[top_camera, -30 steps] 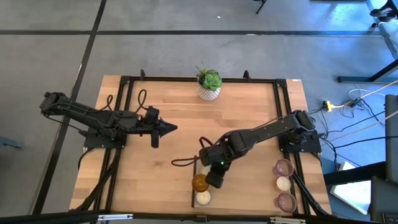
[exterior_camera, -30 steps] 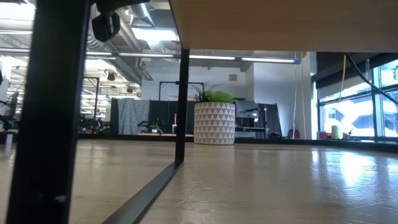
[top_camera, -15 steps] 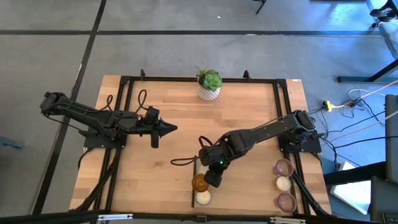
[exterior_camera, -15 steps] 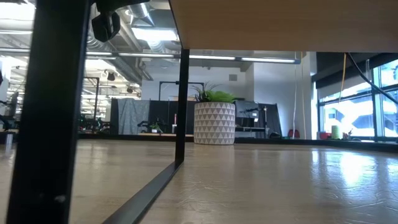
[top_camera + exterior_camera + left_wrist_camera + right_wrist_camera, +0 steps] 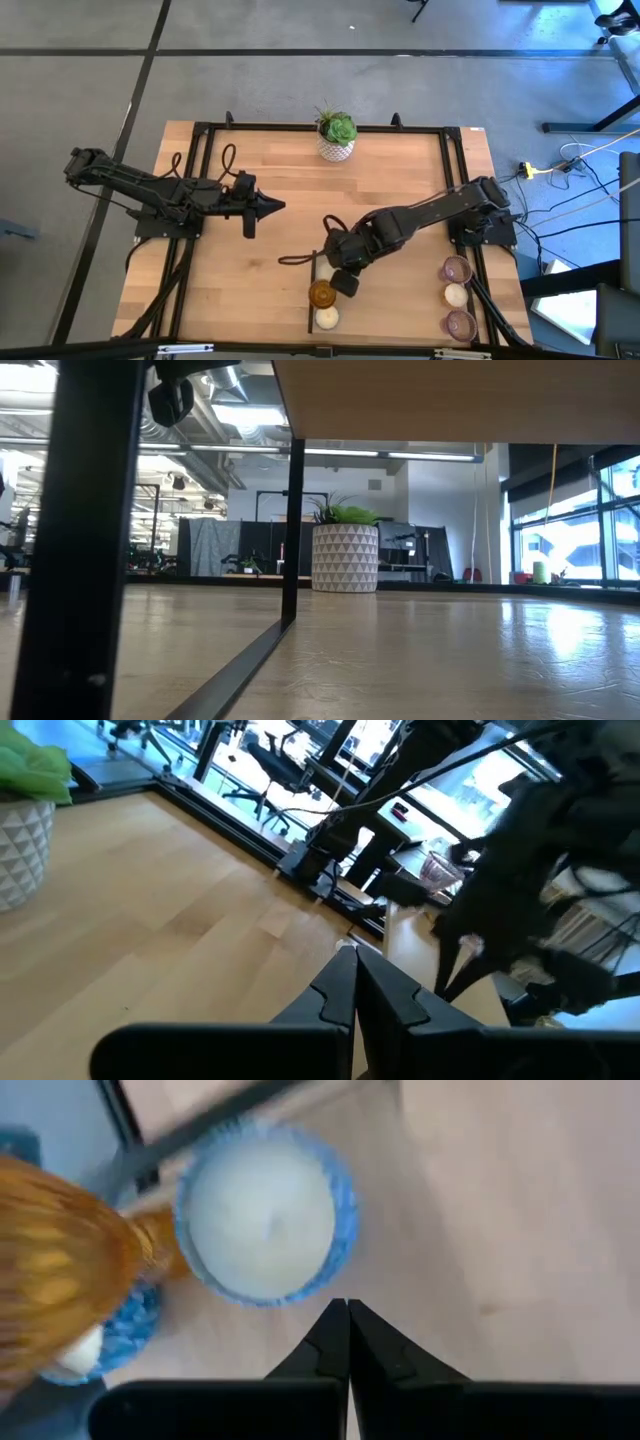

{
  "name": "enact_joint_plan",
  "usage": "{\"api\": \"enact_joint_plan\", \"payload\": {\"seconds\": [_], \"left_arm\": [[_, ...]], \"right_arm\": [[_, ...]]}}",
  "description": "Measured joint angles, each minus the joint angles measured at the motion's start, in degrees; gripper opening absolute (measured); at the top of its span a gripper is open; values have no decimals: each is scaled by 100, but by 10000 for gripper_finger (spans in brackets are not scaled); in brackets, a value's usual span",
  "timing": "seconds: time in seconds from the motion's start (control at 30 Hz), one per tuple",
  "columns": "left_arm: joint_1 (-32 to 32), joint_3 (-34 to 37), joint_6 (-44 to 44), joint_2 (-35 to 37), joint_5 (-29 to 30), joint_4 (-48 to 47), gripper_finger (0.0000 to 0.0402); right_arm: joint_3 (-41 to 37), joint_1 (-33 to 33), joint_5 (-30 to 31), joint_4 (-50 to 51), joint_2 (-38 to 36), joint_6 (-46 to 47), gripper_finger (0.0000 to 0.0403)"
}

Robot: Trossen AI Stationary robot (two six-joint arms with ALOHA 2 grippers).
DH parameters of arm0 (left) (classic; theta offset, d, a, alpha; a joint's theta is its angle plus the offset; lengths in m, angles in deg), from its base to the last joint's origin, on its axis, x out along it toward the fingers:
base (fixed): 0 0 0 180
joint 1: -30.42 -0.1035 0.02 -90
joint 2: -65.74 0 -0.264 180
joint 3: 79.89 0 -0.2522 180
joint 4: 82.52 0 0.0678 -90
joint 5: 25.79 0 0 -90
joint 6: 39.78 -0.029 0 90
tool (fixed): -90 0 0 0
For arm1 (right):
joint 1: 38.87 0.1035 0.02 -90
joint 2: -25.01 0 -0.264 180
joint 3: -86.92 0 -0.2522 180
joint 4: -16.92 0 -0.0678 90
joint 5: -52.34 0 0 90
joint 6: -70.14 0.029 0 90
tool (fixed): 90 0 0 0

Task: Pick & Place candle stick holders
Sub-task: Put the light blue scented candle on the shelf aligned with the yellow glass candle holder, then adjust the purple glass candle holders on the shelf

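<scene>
oddly, no readable labels; right end effector (image 5: pixel 343 284), fingers pinched, empty, beside amber holder (image 5: pixel 321 294).

Amber holder (image 5: pixel 60 1270) blurred, edge-cropped

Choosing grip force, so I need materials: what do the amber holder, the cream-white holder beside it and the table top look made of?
The amber cup-like holder looks like glossy, see-through glass: light glows through it. The cream-white round holder looks matte and opaque, perhaps ceramic or wax; the look leaves it open. The pale plank table top shows wood grain and board seams.
</scene>
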Motion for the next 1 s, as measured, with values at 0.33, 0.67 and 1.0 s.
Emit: {"api": "enact_joint_plan", "payload": {"seconds": [0.33, 0.67, 1.0], "left_arm": [[-158, 2, -133, 0, 45, 56, 3], [-554, 2, -308, -2, 170, 52, 3], [-755, 2, -8, -26, 131, 53, 3]], "right_arm": [[929, 471, 2593, 985, -36, -821, 0], [973, 494, 3372, 1473, -51, -1102, 0], [195, 472, 3627, 1207, -704, -1310, 0]]}}
